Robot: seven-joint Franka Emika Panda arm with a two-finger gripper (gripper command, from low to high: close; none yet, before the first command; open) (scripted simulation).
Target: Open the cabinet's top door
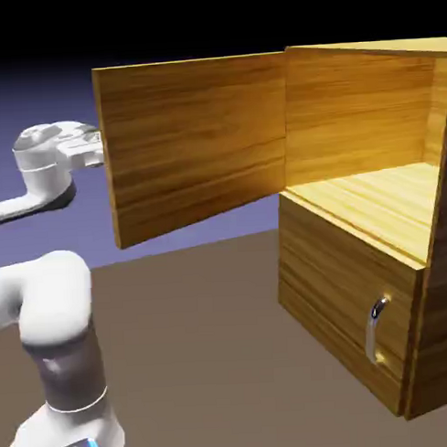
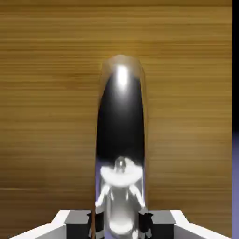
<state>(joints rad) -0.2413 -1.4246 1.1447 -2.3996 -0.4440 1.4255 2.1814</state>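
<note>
I see the top door (image 1: 196, 141) swung wide open from the cabinet (image 1: 358, 285), its upper compartment bare. In my hand view the gripper (image 2: 119, 219) has its jaws clamped on the door's silver handle (image 2: 121, 121)

The cabinet (image 1: 358, 285) is being carried directly by a plain brown table (image 1: 196, 347), standing on its right part in the exterior view; the robot's white base (image 1: 62, 426) is being borne at lower left.
</note>
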